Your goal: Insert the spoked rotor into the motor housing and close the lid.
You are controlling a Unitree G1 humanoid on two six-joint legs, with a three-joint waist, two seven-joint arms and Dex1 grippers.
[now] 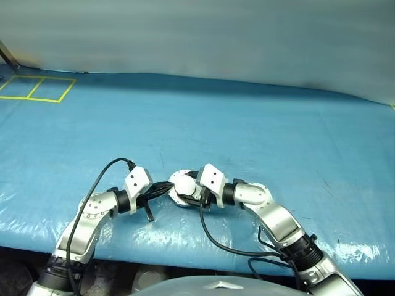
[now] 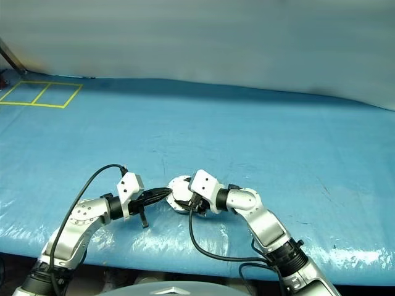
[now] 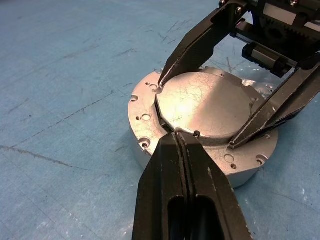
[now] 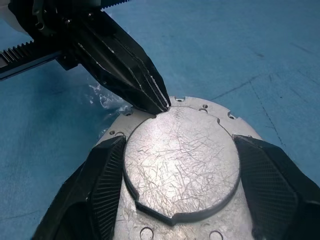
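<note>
The motor housing [image 3: 145,117] is a grey puck lying on the blue sheet between my two hands. The lid [image 3: 205,107] lies flat on top of it, smooth silver face up, also seen in the right wrist view [image 4: 180,160]. The spoked rotor is hidden. My left gripper [image 3: 178,136] is shut, its tips resting at the lid's rim. My right gripper [image 4: 179,141] is open, one finger on each side of the lid, close along its edge. In the left eye view, both grippers meet over the housing [image 1: 182,190] near the table's front edge.
A blue plastic sheet [image 1: 247,135] covers the whole table. Yellow taped squares [image 1: 37,89] mark the far left corner. Black cables [image 1: 216,237] loop from both wrists near the front edge. A pale wall runs along the back.
</note>
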